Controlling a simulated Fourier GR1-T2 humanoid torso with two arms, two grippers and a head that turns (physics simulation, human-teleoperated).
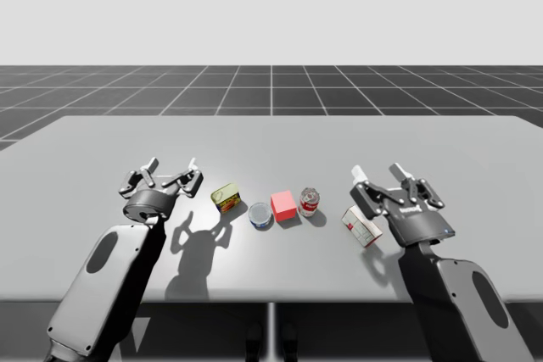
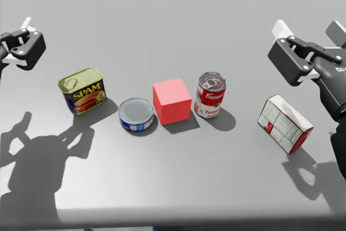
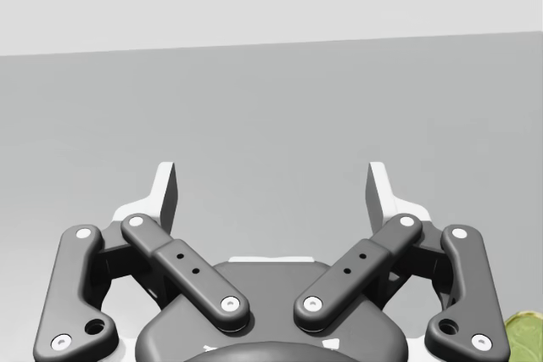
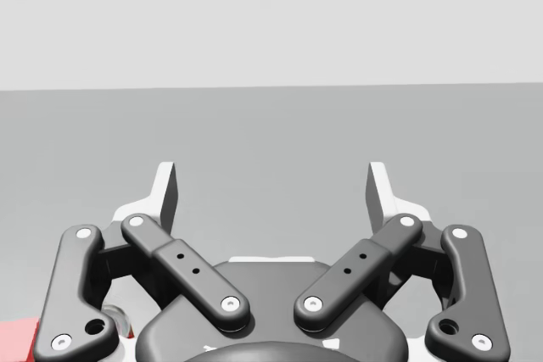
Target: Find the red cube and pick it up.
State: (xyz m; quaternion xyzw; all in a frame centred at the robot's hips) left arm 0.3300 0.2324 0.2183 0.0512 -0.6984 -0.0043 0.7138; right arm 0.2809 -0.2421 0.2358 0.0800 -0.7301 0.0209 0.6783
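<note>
Red cube [image 2: 172,101] sits flat on the tabletop [image 2: 178,25], pretty much dead centre in a row of stuff, and nothing is touching it from above. On my left side of it is a flat can [image 2: 135,114], so close I can't tell if they touch. On my right side stands a tall can [image 2: 210,94], just beside it with a sliver of gap. Further out there's a tin [image 2: 82,90] toward my left arm and a box [image 2: 285,123] lying skewed toward my right arm.

Left gripper [image 3: 271,192] hovers out past the tin with its fingers spread wide and nothing between them. Same deal for the right gripper [image 4: 271,192], out past the box: fingers spread, just bare tabletop ahead. Both are well apart from the cube.

So progress-wise I'd call it basically zero. Cube's easy to spot, but no reach has started and no grasp or lift is done. What's left is the whole thing: bring one arm over, drop the fingers around the cube, squeeze, lift. With cans hugging both sides, I'd guess pinching it front-to-back is the safer bet.
</note>
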